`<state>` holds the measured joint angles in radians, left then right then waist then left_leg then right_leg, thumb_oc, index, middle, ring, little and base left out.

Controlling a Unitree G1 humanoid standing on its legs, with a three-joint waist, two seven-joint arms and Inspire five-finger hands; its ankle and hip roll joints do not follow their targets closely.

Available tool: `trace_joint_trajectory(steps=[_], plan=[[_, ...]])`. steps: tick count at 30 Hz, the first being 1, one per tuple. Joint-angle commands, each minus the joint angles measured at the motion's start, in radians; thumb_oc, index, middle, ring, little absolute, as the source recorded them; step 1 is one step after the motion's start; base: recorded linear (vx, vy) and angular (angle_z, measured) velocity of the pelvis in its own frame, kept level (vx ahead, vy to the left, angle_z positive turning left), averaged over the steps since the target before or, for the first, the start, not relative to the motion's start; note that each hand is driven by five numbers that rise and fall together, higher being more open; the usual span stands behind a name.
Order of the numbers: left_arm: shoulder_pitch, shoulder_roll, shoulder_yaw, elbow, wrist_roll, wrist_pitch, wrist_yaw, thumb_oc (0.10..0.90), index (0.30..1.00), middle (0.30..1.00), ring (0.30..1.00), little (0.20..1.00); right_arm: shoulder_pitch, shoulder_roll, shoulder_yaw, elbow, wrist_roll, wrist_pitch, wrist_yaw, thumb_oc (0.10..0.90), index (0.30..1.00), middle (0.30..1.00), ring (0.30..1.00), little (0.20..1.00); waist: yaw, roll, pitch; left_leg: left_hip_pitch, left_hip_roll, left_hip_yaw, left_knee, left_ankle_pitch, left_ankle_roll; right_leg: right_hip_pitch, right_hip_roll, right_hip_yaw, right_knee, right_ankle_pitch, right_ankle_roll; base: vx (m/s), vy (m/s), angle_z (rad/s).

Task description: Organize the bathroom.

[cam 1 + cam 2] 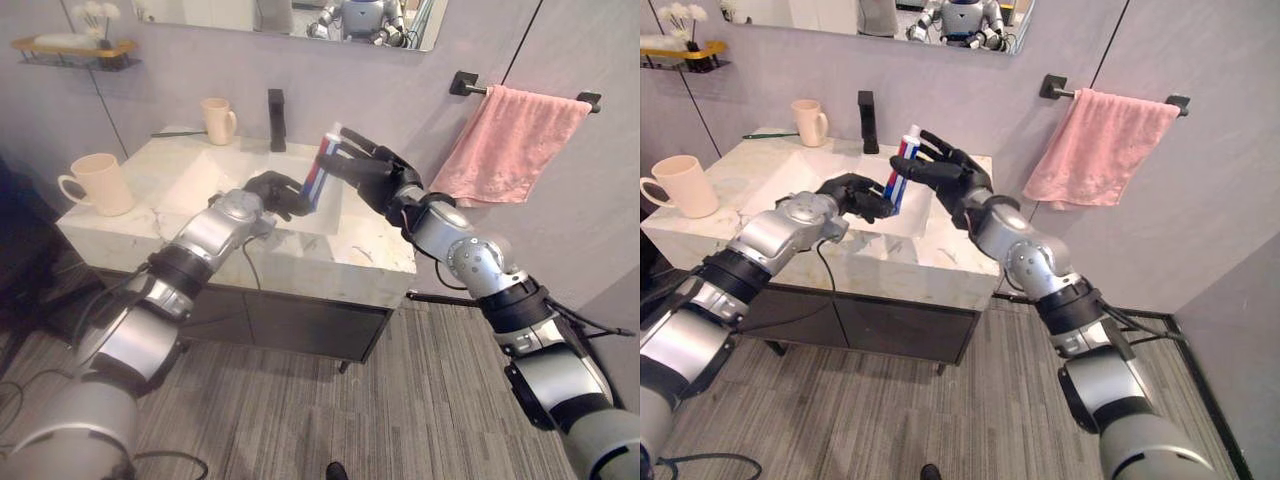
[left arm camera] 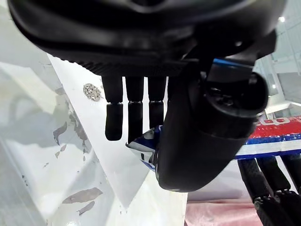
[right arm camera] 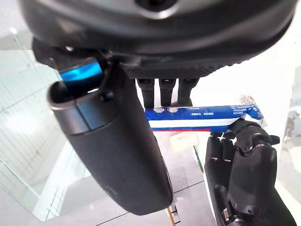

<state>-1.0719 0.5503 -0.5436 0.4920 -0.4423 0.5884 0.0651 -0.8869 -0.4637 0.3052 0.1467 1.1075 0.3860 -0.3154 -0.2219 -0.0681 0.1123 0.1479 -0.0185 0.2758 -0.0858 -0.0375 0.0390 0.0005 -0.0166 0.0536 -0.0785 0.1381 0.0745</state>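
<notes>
While a cream mug (image 1: pixel 98 183) stands at the left front corner of the marble vanity top (image 1: pixel 300 262), a second, smaller mug (image 1: pixel 217 120) sits at the back edge, with a thin dark-green item (image 1: pixel 172 132) lying just beside it on its left. Up on the wall at far left hangs a small shelf (image 1: pixel 72 49) carrying white flowers (image 1: pixel 97 14). Right of the smaller mug, a black faucet (image 1: pixel 276 120) rises at the back edge of the sunken basin (image 1: pixel 205 176).

Over the basin's right part, the left hand (image 1: pixel 272 190) has its fingers curled round the lower end of a toothpaste tube (image 1: pixel 319 170), red, white and blue, standing nearly upright in the air. Coming in from the right, the right hand (image 1: pixel 366 170) meets the tube's upper part: in its wrist view the fingers (image 3: pixel 162 92) lie straight across the tube and the thumb (image 3: pixel 113 141) is on the near side, though how firmly it grips cannot be told.

Further right, a pink towel (image 1: pixel 510 146) hangs from a black bar (image 1: pixel 525 93) on the grey wall. A mirror (image 1: pixel 300 20) runs above the vanity.
</notes>
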Motion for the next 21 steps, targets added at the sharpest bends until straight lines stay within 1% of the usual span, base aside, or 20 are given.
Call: trace_joint_trajectory(steps=[1, 7, 11, 21], plan=[[-0.267, 0.018, -0.071, 0.040, -0.018, -0.150, 0.030, 0.400, 0.300, 0.300, 0.300, 0.300, -0.164, 0.020, -0.067, 0.060, -0.006, -0.085, 0.019, 0.800, 0.900, 0.900, 0.900, 0.900, 0.027, 0.041, -0.173, -0.049, 0.023, -0.021, -0.001, 0.001, -0.039, 0.028, -0.029, -0.086, 0.055, -0.098, 0.107, 0.00, 0.000, 0.00], [-0.271, 0.020, -0.079, 0.033, -0.021, -0.145, 0.018, 0.400, 0.300, 0.300, 0.300, 0.300, -0.175, 0.019, -0.066, 0.078, -0.010, -0.086, 0.026, 0.800, 0.900, 0.900, 0.900, 0.900, 0.029, 0.042, -0.174, -0.053, 0.023, -0.022, -0.001, 0.002, -0.038, 0.026, -0.031, -0.085, 0.055, -0.097, 0.108, 0.00, 0.000, 0.00], [-0.276, 0.020, -0.086, 0.046, -0.026, -0.158, 0.018, 0.400, 0.300, 0.300, 0.300, 0.300, -0.184, 0.017, -0.060, 0.096, -0.006, -0.091, 0.032, 0.800, 0.900, 0.900, 0.900, 0.900, 0.029, 0.043, -0.177, -0.053, 0.023, -0.022, -0.001, 0.002, -0.038, 0.027, -0.032, -0.085, 0.054, -0.097, 0.108, 0.00, 0.000, 0.00], [-0.288, 0.026, -0.100, 0.058, -0.045, -0.165, 0.011, 0.400, 0.300, 0.300, 0.300, 0.300, -0.203, 0.013, -0.056, 0.123, 0.002, -0.101, 0.039, 0.800, 0.900, 0.900, 0.900, 0.900, 0.032, 0.045, -0.179, -0.054, 0.022, -0.024, -0.001, 0.004, -0.037, 0.028, -0.033, -0.088, 0.054, -0.095, 0.109, 0.00, 0.000, 0.00]])
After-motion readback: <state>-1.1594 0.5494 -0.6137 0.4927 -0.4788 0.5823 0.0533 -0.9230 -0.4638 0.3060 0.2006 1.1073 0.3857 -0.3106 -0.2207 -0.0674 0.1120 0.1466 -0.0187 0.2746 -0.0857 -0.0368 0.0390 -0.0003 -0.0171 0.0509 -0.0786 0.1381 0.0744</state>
